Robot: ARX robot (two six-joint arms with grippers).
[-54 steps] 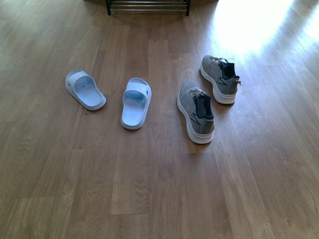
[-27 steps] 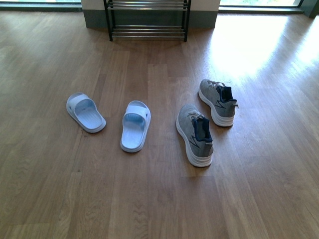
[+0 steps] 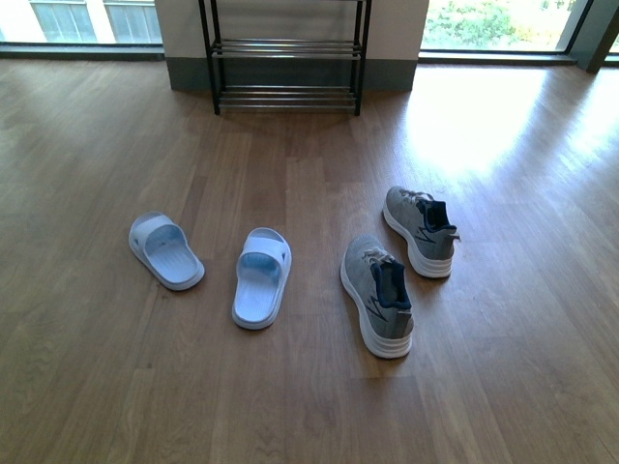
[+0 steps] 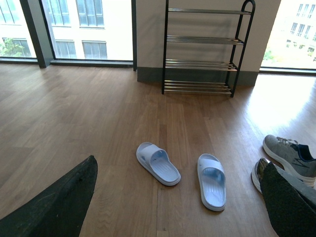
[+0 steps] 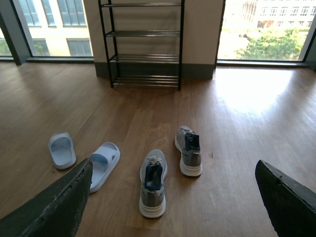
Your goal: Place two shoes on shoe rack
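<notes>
Left gripper (image 4: 178, 165): the fingers (image 4: 59, 202) are spread wide and hold nothing. Both slides lie on the floor (image 3: 116, 387) ahead of this gripper, well apart from its fingers. The left slide (image 3: 165, 251) lies angled. The right slide (image 3: 261, 276) lies near it, not touching.

The rack (image 3: 285, 58) stands upright, well beyond both grippers and all four shoes.

The near sneaker (image 3: 377, 295) and far sneaker (image 3: 420, 230) stand on their soles ahead of the right gripper, heels toward it, close together but apart. One left-gripper finger partly hides the near sneaker in the left wrist view.

Right gripper (image 5: 174, 164): the fingers (image 5: 54, 207) are spread wide and hold nothing, well apart from every shoe.
</notes>
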